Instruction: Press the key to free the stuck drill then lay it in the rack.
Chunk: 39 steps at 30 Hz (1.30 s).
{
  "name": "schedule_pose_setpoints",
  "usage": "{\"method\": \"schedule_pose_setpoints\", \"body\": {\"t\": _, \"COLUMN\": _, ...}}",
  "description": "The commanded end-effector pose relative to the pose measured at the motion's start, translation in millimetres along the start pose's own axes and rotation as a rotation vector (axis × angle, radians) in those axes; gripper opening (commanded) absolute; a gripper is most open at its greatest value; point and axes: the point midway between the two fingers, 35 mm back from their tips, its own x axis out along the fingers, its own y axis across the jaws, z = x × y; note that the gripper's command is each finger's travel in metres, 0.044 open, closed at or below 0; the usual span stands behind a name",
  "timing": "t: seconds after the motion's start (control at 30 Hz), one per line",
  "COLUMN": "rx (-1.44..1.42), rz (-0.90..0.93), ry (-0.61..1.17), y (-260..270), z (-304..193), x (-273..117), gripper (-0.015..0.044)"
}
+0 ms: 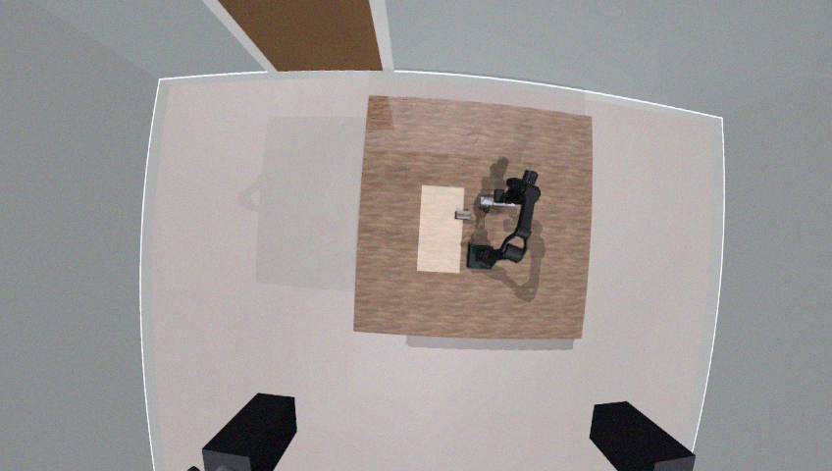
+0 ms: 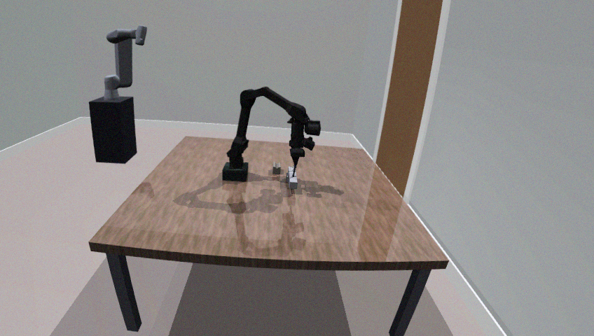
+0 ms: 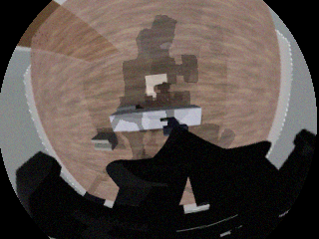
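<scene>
A long light-grey block (image 1: 489,201) (image 2: 293,183) (image 3: 150,119) stands on the table under the arm's hand. My gripper (image 2: 293,176) (image 3: 175,130) is shut and points down, its tips at the block's top in the exterior view; contact cannot be told for sure. A small dark-blue piece (image 3: 170,126), perhaps the key, shows at the block's side right by the fingertips in the wrist view. The drill cannot be made out clearly. A small grey notched holder (image 1: 462,214) (image 2: 277,169) (image 3: 104,142), seemingly the rack, stands apart from the block.
The arm's dark base (image 1: 478,256) (image 2: 235,171) stands on the wooden table (image 1: 396,303) (image 2: 187,233). A pale rectangle (image 1: 439,244) shows on the table top in the top view. Another grey arm (image 2: 123,62) stands on a black pedestal (image 2: 112,131) away from the table.
</scene>
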Motion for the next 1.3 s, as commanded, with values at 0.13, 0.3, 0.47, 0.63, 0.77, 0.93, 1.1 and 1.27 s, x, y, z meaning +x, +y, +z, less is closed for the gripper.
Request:
{"method": "schedule_pose_setpoints", "body": {"t": 0.13, "rx": -0.002, "rz": 0.007, "ry": 0.036, "y": 0.4, "z": -8.2, "x": 12.9, "gripper": 0.0000}}
{"method": "schedule_pose_setpoints", "body": {"t": 0.3, "rx": -0.002, "rz": 0.007, "ry": 0.036, "y": 0.5, "z": -8.8, "x": 14.8, "gripper": 0.0000}}
{"method": "schedule_pose_setpoints", "body": {"t": 0.47, "rx": -0.002, "rz": 0.007, "ry": 0.036, "y": 0.5, "z": -9.2, "x": 16.6, "gripper": 0.0000}}
{"method": "schedule_pose_setpoints", "body": {"t": 0.63, "rx": -0.002, "rz": 0.007, "ry": 0.036, "y": 0.5, "z": -9.5, "x": 18.4, "gripper": 0.0000}}
{"method": "schedule_pose_setpoints", "body": {"t": 0.77, "rx": -0.002, "rz": 0.007, "ry": 0.036, "y": 0.5, "z": -9.8, "x": 20.3, "gripper": 0.0000}}
{"method": "schedule_pose_setpoints", "body": {"t": 0.93, "rx": -0.002, "rz": 0.007, "ry": 0.036, "y": 0.5, "z": -10.2, "x": 22.3, "gripper": 0.0000}}
{"method": "schedule_pose_setpoints", "body": {"t": 1.1, "rx": -0.002, "rz": 0.007, "ry": 0.036, "y": 0.4, "z": -10.5, "x": 24.4, "gripper": 0.0000}}
{"method": "schedule_pose_setpoints", "body": {"t": 1.27, "rx": -0.002, "rz": 0.007, "ry": 0.036, "y": 0.4, "z": -10.8, "x": 26.2, "gripper": 0.0000}}
